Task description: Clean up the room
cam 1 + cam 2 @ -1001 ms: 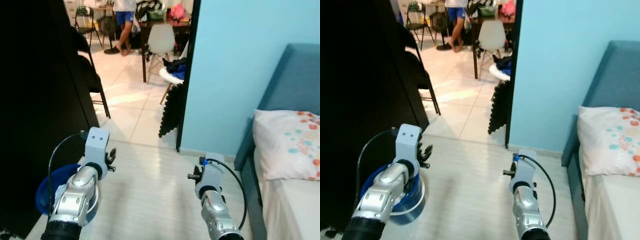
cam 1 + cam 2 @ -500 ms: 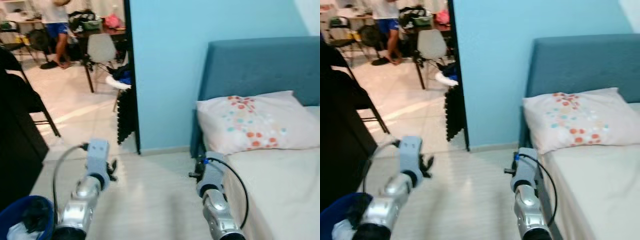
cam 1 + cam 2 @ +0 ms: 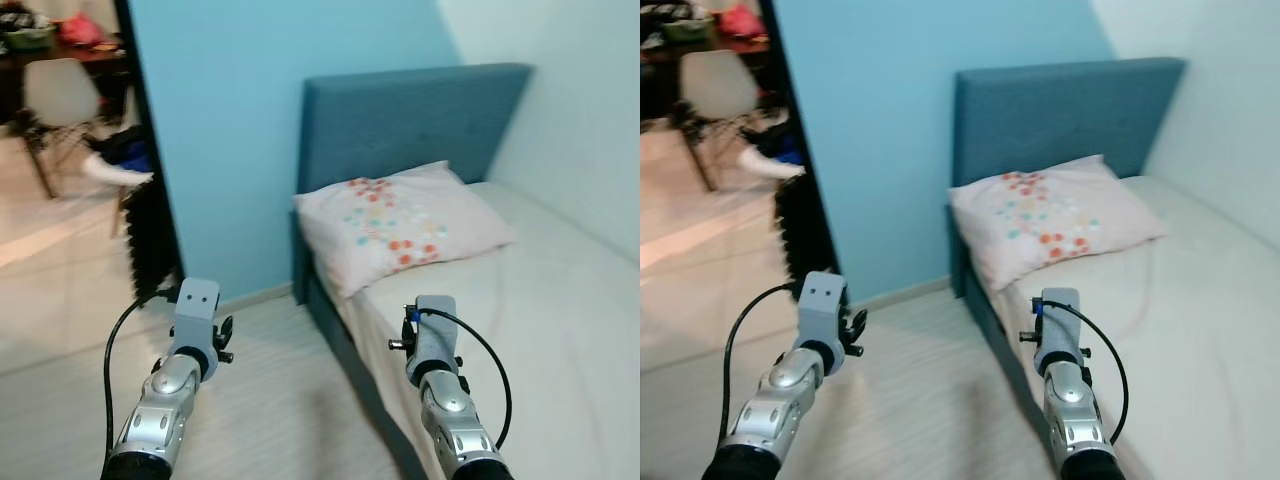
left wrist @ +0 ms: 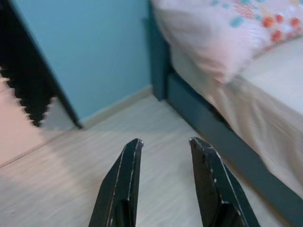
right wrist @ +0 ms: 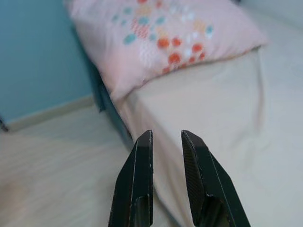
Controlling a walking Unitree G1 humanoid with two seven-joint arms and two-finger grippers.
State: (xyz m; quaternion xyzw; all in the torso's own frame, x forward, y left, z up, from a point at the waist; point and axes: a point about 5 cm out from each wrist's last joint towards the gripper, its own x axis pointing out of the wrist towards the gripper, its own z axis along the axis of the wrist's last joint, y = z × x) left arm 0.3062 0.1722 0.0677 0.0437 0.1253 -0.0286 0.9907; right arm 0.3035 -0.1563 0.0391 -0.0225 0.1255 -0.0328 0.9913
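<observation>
A pale pink pillow (image 3: 400, 222) dotted with orange, red and teal spots lies at the head of the bed (image 3: 560, 300), leaning against the blue upholstered headboard (image 3: 400, 120), its near corner hanging a little over the mattress edge. The bed is covered by a cream sheet and stands in the corner where a light blue wall (image 3: 220, 130) meets a white one; its dark blue frame runs along the pale wood-look floor (image 3: 270, 400). The right gripper (image 5: 165, 177) is held out over the near edge of the mattress, short of the pillow, its two black fingers (image 5: 137, 179) a narrow gap apart and holding nothing. The left gripper (image 4: 163, 182) hangs above the bare floor beside the bed frame, its fingers (image 4: 120, 182) set somewhat wider apart and likewise empty. Both silver arms reach forward in the head views, the left arm (image 3: 165, 400) over the floor and the right arm (image 3: 445, 400) over the sheet. To the left, past a dark door edge, a tiled room shows a white chair (image 3: 55, 95) at a dark table.
</observation>
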